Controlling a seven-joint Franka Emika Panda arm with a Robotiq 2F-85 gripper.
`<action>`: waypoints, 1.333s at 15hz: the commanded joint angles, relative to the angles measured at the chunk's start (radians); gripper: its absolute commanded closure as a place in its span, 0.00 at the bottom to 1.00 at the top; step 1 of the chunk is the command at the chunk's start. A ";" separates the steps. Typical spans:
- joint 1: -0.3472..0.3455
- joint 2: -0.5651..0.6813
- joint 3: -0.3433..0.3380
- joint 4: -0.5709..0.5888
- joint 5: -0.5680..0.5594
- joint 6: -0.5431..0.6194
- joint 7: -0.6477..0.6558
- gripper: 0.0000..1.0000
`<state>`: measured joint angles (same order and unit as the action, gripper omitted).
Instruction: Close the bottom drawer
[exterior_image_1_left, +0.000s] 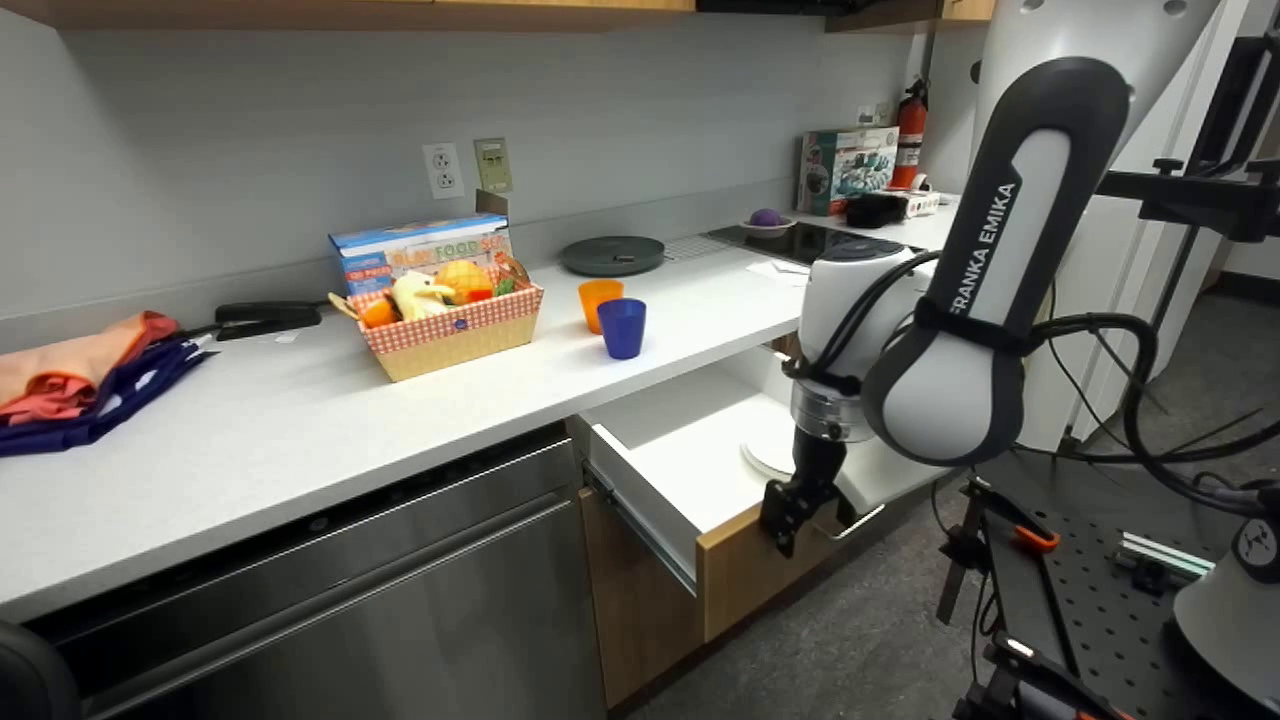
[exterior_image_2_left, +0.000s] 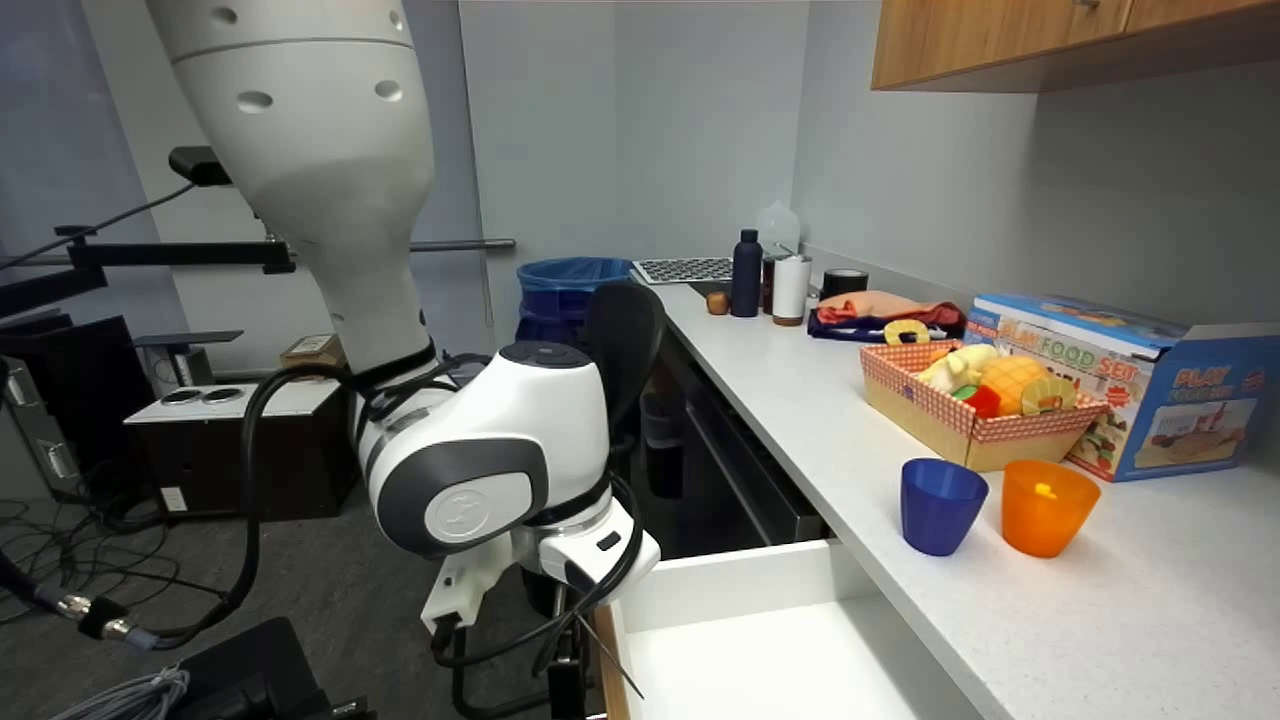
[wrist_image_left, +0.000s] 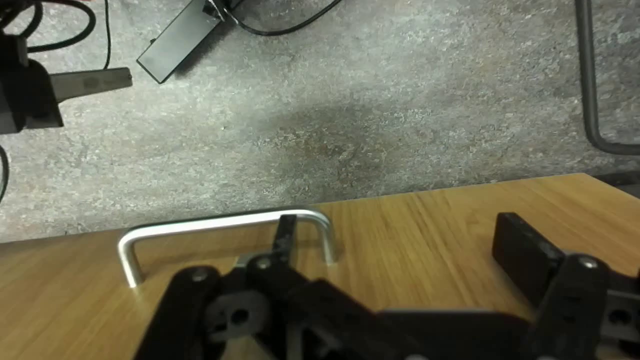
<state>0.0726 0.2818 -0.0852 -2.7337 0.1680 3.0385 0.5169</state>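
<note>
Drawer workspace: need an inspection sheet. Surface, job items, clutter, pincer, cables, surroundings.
Surface: white counter, carrying the clutter.
Drawer: pulled open; white round item inside, partly hidden.
Handle: silver bar on the drawer's front.
Clutter: basket of play food, box, blue cup, orange cup, cloths.
Pincer: open, at the drawer's front; one finger overlaps the handle in the wrist view, contact unclear.
Cables: black cable looped beside the arm; grey coil in an exterior view's foreground.
Surroundings: steel appliance beside the drawer; fire extinguisher near the counter's far end.
</note>
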 joint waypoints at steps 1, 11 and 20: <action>0.055 0.087 -0.109 0.069 -0.029 0.047 -0.036 0.00; 0.037 0.228 -0.203 0.300 -0.016 0.034 -0.102 0.00; 0.080 0.473 -0.323 0.592 -0.020 0.066 -0.073 0.00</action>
<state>0.1211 0.6312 -0.3444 -2.2677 0.1445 3.0647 0.4386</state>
